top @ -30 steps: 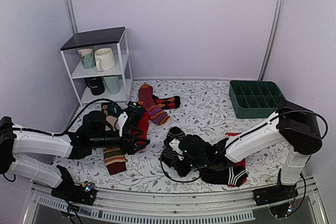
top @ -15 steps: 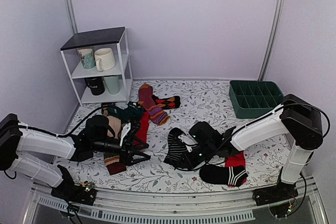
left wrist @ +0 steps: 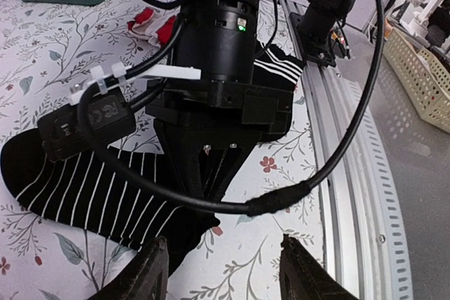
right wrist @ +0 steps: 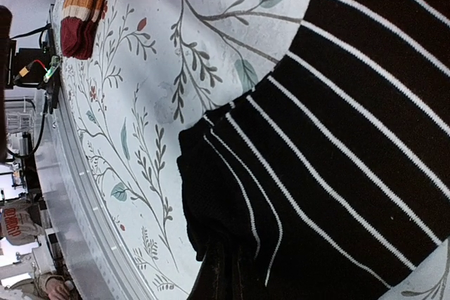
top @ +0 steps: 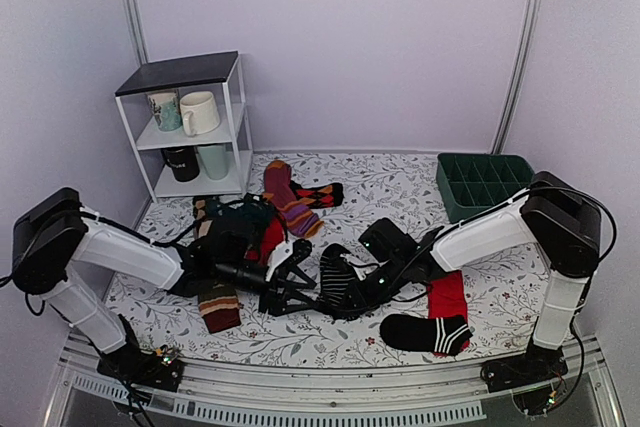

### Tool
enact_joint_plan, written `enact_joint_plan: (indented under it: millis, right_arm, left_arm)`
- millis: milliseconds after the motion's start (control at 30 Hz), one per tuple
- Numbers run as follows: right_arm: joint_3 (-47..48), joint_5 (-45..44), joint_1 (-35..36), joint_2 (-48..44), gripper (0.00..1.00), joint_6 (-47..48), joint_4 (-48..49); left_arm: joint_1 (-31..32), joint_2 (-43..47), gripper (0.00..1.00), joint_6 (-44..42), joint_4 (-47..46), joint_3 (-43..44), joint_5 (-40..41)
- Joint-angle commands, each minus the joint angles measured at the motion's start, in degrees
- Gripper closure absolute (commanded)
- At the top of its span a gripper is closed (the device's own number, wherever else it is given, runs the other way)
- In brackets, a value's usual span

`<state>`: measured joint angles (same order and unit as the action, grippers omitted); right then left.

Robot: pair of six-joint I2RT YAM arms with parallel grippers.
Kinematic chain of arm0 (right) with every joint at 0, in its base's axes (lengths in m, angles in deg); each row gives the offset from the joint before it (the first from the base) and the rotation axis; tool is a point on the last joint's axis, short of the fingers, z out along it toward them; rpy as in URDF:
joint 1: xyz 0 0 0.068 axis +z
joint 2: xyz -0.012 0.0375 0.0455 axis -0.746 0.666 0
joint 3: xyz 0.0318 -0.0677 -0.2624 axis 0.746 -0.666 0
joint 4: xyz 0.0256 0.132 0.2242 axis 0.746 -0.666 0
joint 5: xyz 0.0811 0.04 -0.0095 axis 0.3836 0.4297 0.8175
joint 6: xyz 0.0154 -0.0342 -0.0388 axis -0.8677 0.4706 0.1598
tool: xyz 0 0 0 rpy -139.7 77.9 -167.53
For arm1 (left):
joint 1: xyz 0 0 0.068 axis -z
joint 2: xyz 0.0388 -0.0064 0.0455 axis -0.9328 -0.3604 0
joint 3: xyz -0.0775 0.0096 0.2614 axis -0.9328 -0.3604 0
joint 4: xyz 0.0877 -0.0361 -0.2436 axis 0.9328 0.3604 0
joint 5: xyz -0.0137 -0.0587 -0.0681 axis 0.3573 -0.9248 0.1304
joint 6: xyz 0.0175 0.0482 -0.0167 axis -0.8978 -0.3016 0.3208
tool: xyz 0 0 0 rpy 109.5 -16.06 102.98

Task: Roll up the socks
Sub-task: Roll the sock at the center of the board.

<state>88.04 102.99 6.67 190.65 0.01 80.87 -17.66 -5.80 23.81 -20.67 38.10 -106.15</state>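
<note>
A black sock with thin white stripes (top: 333, 277) lies flat on the floral mat near the front middle. In the left wrist view this sock (left wrist: 84, 187) spreads to the left, and it fills the right wrist view (right wrist: 351, 124). My right gripper (top: 350, 294) reaches in from the right and is shut on the sock's near end; its fingers (right wrist: 225, 272) pinch a bunched fold of the edge. My left gripper (top: 297, 282) sits low just left of the sock, open and empty, its fingertips (left wrist: 151, 272) straddling the pinched end and the right gripper's cable.
A red sock (top: 447, 297) and a black sock with a striped end (top: 425, 332) lie right of the grippers. A heap of mixed socks (top: 245, 227) and a brown striped one (top: 215, 302) lie left. A mug shelf (top: 190, 127) stands back left, a green divided tray (top: 485, 187) back right.
My left gripper has swung right across the mat, up to the striped sock, and its jaws have narrowed a little. My right gripper has shifted, still holding the sock.
</note>
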Motion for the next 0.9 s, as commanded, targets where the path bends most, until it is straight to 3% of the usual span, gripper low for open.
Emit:
enact_joint_plan:
  millis: [0,467,600,867]
  right_arm:
    - [-0.58,0.49,-0.74,4.72,1.00,-0.85,-8.04]
    - [-0.07,5.08,-3.02,6.44,1.00,-0.70,-11.08]
    - [0.62,5.79,-3.16,6.87,1.00,-0.42,-12.51]
    - [1.70,7.31,-4.02,7.78,1.00,0.44,-14.16]
  left_arm:
    - [2.03,-4.72,0.46,-2.07,1.88,2.09,0.84]
    - [3.87,-12.96,0.45,-1.02,-4.06,4.22,4.61]
    - [4.40,-13.61,0.40,-1.76,-5.00,4.31,5.95]
    - [4.88,-17.31,0.42,-2.65,-5.84,5.39,6.58]
